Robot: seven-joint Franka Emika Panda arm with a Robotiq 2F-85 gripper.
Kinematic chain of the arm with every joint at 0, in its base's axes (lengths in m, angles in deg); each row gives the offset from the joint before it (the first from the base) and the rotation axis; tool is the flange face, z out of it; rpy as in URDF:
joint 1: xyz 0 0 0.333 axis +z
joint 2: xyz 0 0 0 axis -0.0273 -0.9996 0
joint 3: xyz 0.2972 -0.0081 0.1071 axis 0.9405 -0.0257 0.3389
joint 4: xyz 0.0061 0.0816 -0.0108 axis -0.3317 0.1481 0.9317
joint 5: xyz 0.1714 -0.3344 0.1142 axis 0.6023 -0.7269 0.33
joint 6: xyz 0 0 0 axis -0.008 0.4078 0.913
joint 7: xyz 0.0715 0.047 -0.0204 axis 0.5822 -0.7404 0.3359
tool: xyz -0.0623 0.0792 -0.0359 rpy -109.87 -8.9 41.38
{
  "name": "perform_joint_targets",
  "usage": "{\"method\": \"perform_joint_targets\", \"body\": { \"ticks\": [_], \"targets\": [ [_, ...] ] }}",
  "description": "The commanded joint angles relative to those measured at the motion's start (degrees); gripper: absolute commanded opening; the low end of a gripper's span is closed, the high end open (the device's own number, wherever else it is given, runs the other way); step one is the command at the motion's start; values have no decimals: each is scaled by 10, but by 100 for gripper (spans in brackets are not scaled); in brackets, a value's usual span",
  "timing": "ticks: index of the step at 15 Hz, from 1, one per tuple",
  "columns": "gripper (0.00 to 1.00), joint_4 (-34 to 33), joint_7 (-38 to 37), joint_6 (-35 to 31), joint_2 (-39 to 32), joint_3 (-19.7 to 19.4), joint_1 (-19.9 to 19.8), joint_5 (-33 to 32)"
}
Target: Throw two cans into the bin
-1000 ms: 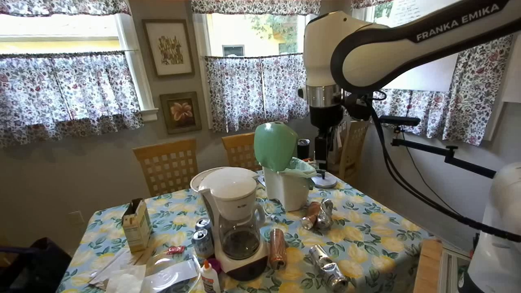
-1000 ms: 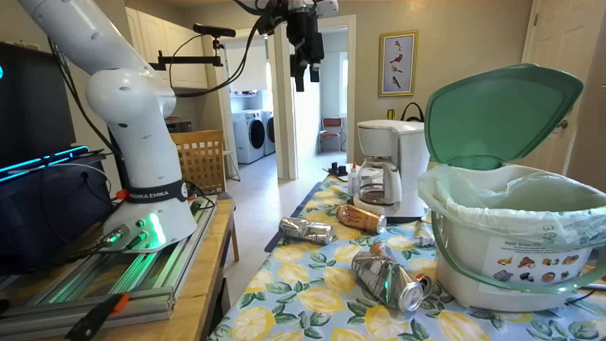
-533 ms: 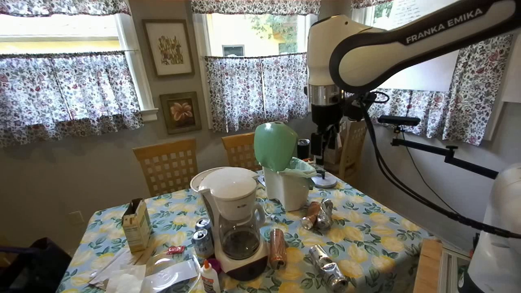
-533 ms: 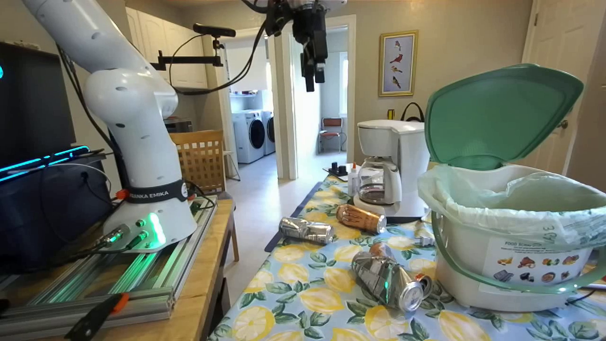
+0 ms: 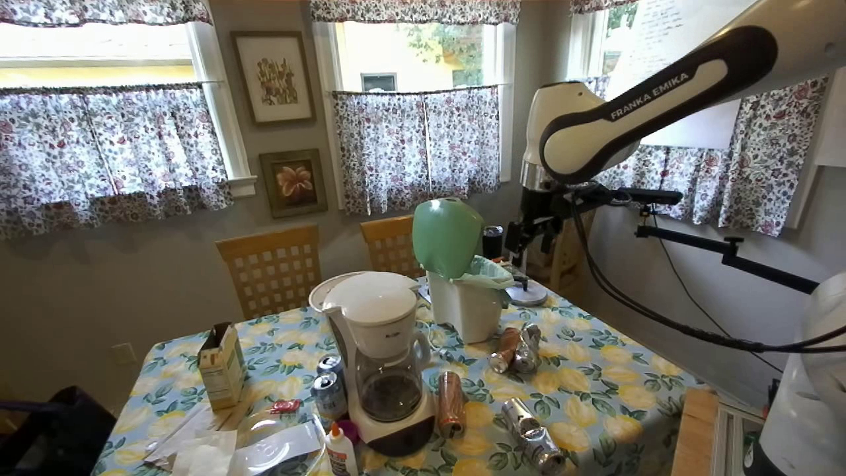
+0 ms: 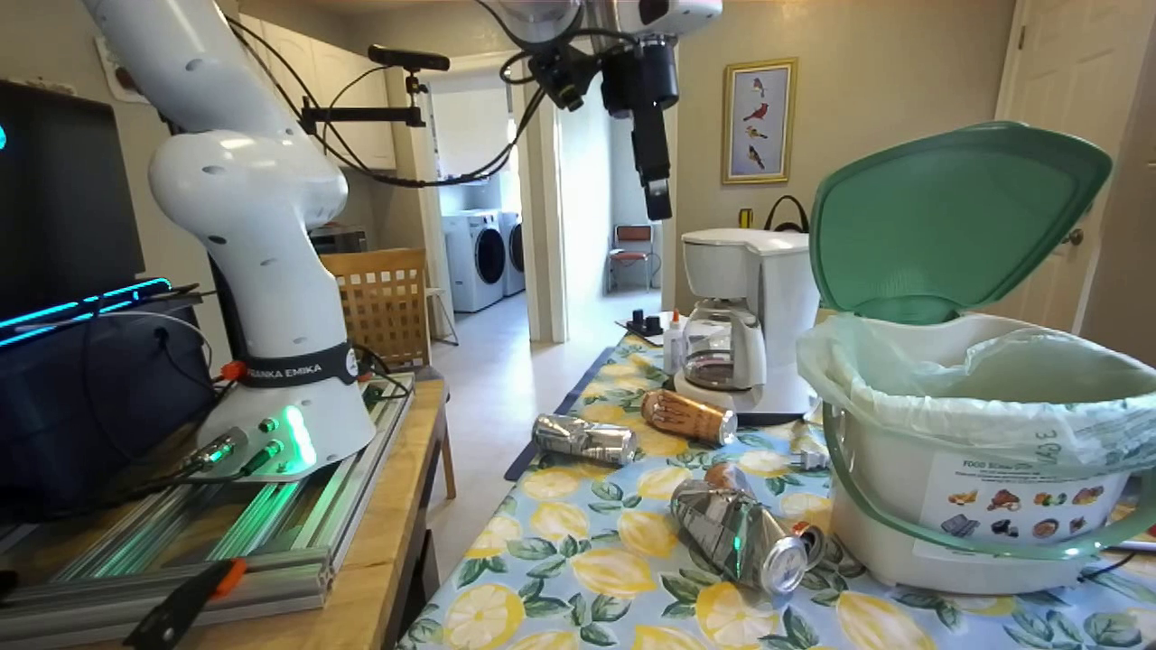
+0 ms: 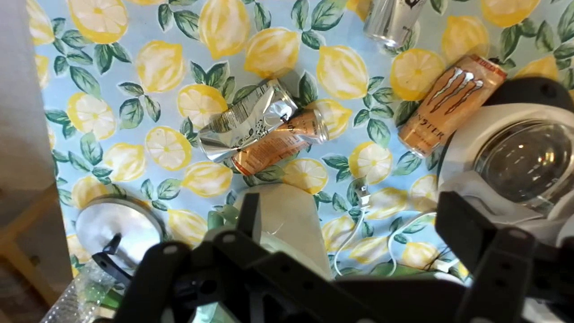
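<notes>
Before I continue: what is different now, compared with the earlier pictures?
The Franka arm has carried its gripper rightward and lower in an exterior view, and the gripper has turned. Nothing was taken hold of or let go. Unmoved: the green-lidded bin, the crushed silver can nearest it, the coffee maker and the orange Monster can beside it.

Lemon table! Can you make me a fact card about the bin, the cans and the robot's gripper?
Bin: green lid up, bag lining it, bottom hidden
By the bin: dented silver can and orange can, lying close together
By the coffee maker: second orange can, lying down
Also lying: second silver can, dented
Standing: two cans, beside the coffee maker
Gripper: open above the table, holding nothing
</notes>
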Motion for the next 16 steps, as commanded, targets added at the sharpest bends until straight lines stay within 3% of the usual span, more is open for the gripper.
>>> {"method": "perform_joint_targets", "body": {
  "ticks": [1, 11, 16],
  "targets": [
    [100, 20, 10, -57, -40, -20, -5, 36],
    [100, 25, 4, -70, -62, -19, -10, 32],
    [100, 14, -47, -121, -125, -35, -32, 58]
  ]
}}
